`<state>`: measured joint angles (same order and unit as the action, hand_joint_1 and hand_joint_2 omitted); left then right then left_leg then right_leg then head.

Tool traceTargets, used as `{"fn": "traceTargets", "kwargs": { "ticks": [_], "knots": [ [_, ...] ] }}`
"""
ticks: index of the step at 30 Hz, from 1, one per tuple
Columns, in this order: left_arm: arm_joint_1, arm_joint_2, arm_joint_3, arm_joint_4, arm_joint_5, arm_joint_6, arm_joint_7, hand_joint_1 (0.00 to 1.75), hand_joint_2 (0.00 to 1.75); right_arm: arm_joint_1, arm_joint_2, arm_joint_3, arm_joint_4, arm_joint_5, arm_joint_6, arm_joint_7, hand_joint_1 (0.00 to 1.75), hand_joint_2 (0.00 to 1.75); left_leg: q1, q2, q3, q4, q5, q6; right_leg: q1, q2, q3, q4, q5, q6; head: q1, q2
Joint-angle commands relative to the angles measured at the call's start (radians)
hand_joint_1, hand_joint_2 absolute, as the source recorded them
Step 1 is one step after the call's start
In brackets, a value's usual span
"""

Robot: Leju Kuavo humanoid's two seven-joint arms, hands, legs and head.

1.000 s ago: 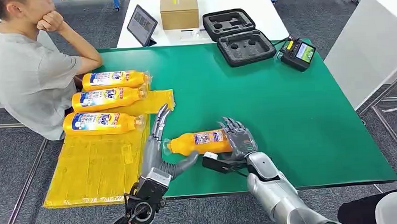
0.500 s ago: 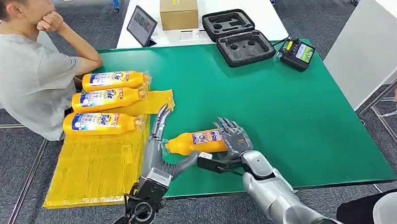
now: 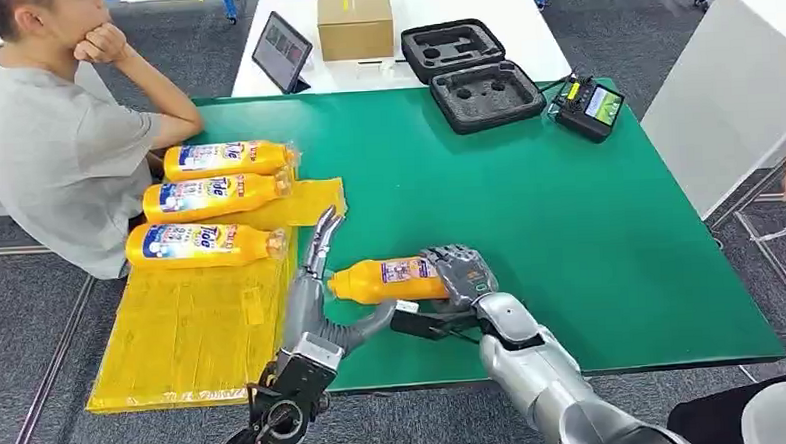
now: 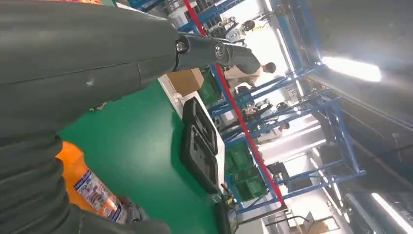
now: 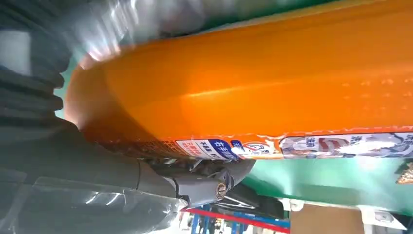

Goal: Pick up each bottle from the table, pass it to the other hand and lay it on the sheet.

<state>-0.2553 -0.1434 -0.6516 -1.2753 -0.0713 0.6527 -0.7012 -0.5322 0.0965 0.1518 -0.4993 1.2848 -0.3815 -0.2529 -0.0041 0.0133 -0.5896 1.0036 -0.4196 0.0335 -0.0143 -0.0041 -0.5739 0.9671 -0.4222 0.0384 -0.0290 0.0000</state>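
Note:
An orange bottle (image 3: 387,280) lies sideways just above the green table (image 3: 570,234), its cap end pointing left. My right hand (image 3: 463,274) grips its base end, fingers curled over the top; up close, the bottle (image 5: 253,97) shows its label. My left hand (image 3: 317,285) stands open beside the cap end, fingers straight up and thumb stretched under the bottle (image 4: 90,190). Whether the thumb touches it I cannot tell. Three more orange bottles (image 3: 213,195) lie side by side at the far end of the yellow sheet (image 3: 189,331) on the left.
A person in a grey shirt (image 3: 55,147) sits at the table's left, elbow by the sheet. At the back are a black foam case (image 3: 473,73), a tablet (image 3: 281,49), a cardboard box (image 3: 355,21) and a controller (image 3: 589,105). A white table (image 3: 743,77) stands right.
My right hand has carried the bottle a little left, towards the left hand, and its fingers have curled further over it. The left hand has barely moved.

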Motion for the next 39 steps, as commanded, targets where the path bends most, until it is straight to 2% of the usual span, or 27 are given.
{"fn": "traceTargets", "kwargs": {
  "ticks": [1,5,12,16,19,25,27,32,36,37,39],
  "knots": [
    [-0.029,0.013,-0.015,0.034,0.001,0.024,0.003,0.0,1.75,0.046,-0.001,-0.081,0.081,-0.148,0.095,-0.126,1.75,1.75,0.002,-0.006,0.001,-0.002,0.001,-0.002,0.002,-0.004,0.003,-0.003,0.0,-0.002,0.0,0.0],
    [-0.021,0.014,0.003,0.003,-0.011,0.045,0.003,0.0,1.75,0.046,0.013,-0.195,0.066,-0.327,0.188,-0.245,1.75,1.75,0.001,-0.003,0.001,-0.001,0.0,-0.002,0.001,-0.002,0.002,-0.002,0.0,-0.001,0.0,0.0],
    [-0.004,0.0,0.046,-0.028,-0.028,0.045,0.003,0.0,1.75,0.048,0.008,-0.23,0.055,-0.398,0.203,-0.278,1.75,1.75,0.002,-0.003,0.002,-0.001,0.0,-0.002,0.002,-0.001,0.002,-0.002,0.001,-0.003,0.0,0.0],
    [0.023,-0.032,0.119,-0.087,-0.032,0.045,0.003,0.0,1.75,0.06,0.003,-0.257,0.027,-0.505,0.245,-0.342,1.75,1.75,0.001,-0.002,0.002,-0.001,-0.001,-0.002,0.002,0.0,0.003,-0.002,0.0,-0.002,0.0,0.0],
    [0.051,-0.076,0.197,-0.129,-0.012,0.045,0.003,0.0,1.75,0.078,0.0,-0.251,-0.014,-0.572,0.225,-0.358,1.75,1.75,0.001,-0.001,0.001,0.0,-0.001,-0.002,0.002,0.0,0.002,-0.001,0.0,-0.002,0.0,0.0],
    [0.068,-0.101,0.213,-0.113,0.104,0.043,0.003,0.0,1.75,0.113,-0.002,-0.258,-0.066,-0.659,0.175,-0.382,1.75,1.75,0.002,-0.003,0.0,-0.001,-0.001,-0.002,0.002,-0.001,0.002,-0.002,0.0,-0.003,0.0,0.0],
    [0.062,-0.13,0.241,-0.008,0.192,-0.018,0.003,0.0,1.75,0.144,0.008,-0.268,-0.121,-0.725,0.166,-0.413,1.75,1.75,0.001,-0.004,0.0,-0.001,0.0,-0.002,0.001,-0.002,0.002,-0.002,0.0,-0.003,0.0,0.0],
    [0.052,-0.151,0.254,0.127,0.263,-0.095,0.003,0.0,1.75,0.188,0.016,-0.251,-0.193,-0.774,0.155,-0.426,1.75,1.75,0.001,-0.003,-0.002,-0.002,0.0,-0.002,0.001,-0.001,0.0,-0.002,0.0,-0.003,0.0,0.0],
    [0.052,-0.151,0.254,0.127,0.263,-0.095,0.003,0.0,1.75,0.188,0.016,-0.251,-0.193,-0.774,0.155,-0.426,1.75,1.75,0.001,-0.003,-0.005,-0.001,-0.001,-0.002,0.001,-0.001,-0.002,-0.001,0.0,-0.002,0.0,0.0],
    [0.009,-0.154,0.221,0.275,0.351,-0.175,0.02,0.0,1.75,0.205,0.018,-0.231,-0.22,-0.801,0.169,-0.437,1.75,1.75,0.001,-0.003,-0.005,-0.001,-0.001,-0.002,0.001,-0.001,-0.003,-0.001,0.0,-0.003,0.0,0.0],
    [-0.025,-0.153,0.176,0.363,0.395,-0.195,0.003,0.0,1.75,0.221,0.019,-0.204,-0.245,-0.819,0.165,-0.436,1.75,1.75,0.001,-0.005,-0.006,-0.002,0.0,-0.001,0.001,-0.002,-0.003,-0.002,0.0,-0.002,0.0,0.0]
  ]
}}
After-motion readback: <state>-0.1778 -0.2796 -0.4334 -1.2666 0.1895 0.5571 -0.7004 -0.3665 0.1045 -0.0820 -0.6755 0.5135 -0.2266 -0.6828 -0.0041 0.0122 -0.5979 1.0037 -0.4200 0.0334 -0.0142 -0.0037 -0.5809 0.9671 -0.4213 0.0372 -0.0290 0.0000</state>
